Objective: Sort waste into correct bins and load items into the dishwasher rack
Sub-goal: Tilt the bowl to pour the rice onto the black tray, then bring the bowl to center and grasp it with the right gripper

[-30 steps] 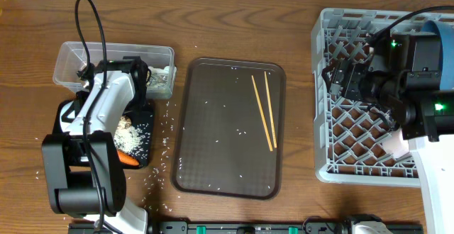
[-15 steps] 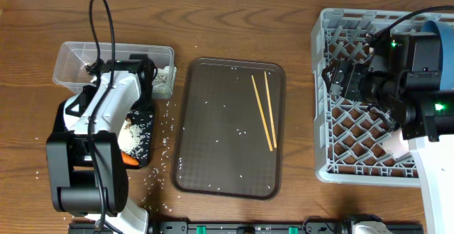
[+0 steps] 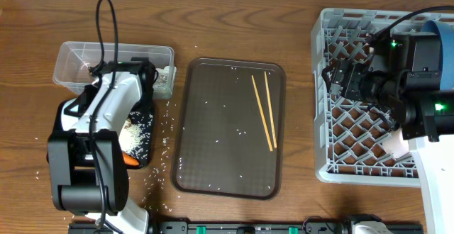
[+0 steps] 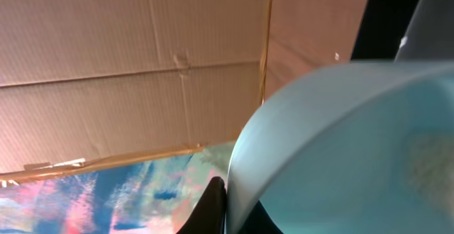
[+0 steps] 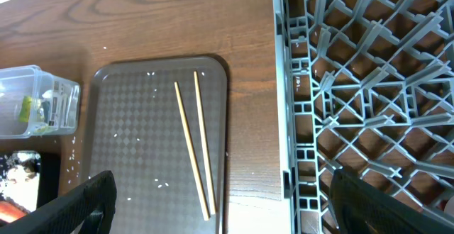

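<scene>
My left gripper [image 4: 225, 191] is shut on the rim of the light blue bowl [image 4: 333, 142], which is tipped up; the left wrist view looks past it at cardboard. From overhead the left gripper [image 3: 142, 85] hangs over the near edge of the clear tub [image 3: 71, 57] and the black tray [image 3: 145, 162], hiding part of the bowl. Rice [image 3: 135, 133] and a carrot [image 3: 129, 159] lie on the black tray. A wrapper [image 3: 164, 81] sits in the tub. My right gripper [image 3: 340, 78] stands open and empty over the rack's [image 3: 355, 142] left side. Two chopsticks [image 3: 264, 110] lie on the brown tray [image 3: 213, 163].
A blue dish [image 3: 443, 32] stands in the rack's far right corner, and a pinkish cup [image 3: 397, 145] shows near my right arm. Rice grains are scattered on the table between the black tray and the brown tray. The rack's wall [image 5: 287, 120] runs beside the brown tray's edge.
My left arm has shifted a little away from the front edge, covering a little more of the rice on the black tray. The right arm has not moved.
</scene>
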Robot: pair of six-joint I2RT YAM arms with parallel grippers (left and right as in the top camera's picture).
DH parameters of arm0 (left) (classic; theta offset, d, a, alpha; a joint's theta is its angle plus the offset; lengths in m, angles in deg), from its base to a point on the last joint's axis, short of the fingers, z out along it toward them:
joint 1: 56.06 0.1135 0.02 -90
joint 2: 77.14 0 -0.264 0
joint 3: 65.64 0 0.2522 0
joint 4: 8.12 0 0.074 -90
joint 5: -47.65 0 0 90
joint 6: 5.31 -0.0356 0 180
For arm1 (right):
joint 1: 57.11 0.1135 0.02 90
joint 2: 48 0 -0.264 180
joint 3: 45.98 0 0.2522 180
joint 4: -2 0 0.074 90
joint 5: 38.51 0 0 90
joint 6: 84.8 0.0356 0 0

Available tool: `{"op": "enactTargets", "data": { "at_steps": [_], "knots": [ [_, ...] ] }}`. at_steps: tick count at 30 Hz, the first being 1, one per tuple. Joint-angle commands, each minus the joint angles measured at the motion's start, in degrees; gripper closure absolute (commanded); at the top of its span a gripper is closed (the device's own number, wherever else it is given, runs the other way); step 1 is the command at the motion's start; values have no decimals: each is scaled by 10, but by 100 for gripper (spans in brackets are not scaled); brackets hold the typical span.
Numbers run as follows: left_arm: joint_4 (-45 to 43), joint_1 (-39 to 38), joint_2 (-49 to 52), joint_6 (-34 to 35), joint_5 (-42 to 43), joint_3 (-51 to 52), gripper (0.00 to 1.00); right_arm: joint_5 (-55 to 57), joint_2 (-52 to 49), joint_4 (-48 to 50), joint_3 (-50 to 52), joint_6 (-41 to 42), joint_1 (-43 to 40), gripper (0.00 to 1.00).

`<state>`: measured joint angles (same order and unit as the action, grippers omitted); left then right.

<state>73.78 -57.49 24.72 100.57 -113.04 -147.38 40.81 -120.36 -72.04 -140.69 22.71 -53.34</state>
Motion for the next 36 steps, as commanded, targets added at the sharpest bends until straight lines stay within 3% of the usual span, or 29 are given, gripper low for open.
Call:
{"op": "enactTargets", "data": {
  "at_steps": [1, 4, 7, 13, 16, 18, 21, 23, 27, 29, 32, 36],
  "knots": [
    [-5, -3, 0, -19, -18, -2, 94, 1, -2, 2, -6, -5, -11, 11],
    [-6, -10, -3, 17, -27, -3, 94, 1, -2, 0, -6, -5, -11, 10],
    [-1, -6, -1, -37, -4, -11, 94, 1, -2, 0, -6, -9, -11, 10],
    [14, -12, -4, 27, -8, -7, 94, 1, -2, 2, -6, -13, -11, 10],
    [15, -4, -1, 3, 3, -12, 94, 1, -2, 5, -6, -13, -11, 10],
    [14, -7, -3, 23, 9, -4, 94, 1, -2, 5, -6, -13, -11, 10],
    [41, -7, 0, -20, 0, -17, 94, 1, -2, 5, -6, -13, -11, 10],
    [12, -23, -9, 22, 1, -17, 94, 1, -2, 5, -6, -13, -11, 10],
    [10, -25, -5, -33, 33, -21, 94, 1, -2, 4, -6, -13, -11, 10],
    [5, -38, -8, 4, 13, -12, 94, 1, -2, 5, -6, -13, -11, 10],
    [-5, -20, -5, -46, 25, -7, 94, 1, -2, 9, -6, -13, -11, 10],
    [7, -14, -9, -33, 36, -6, 94, 1, -2, 11, -6, -13, -11, 10]
  ]
}}
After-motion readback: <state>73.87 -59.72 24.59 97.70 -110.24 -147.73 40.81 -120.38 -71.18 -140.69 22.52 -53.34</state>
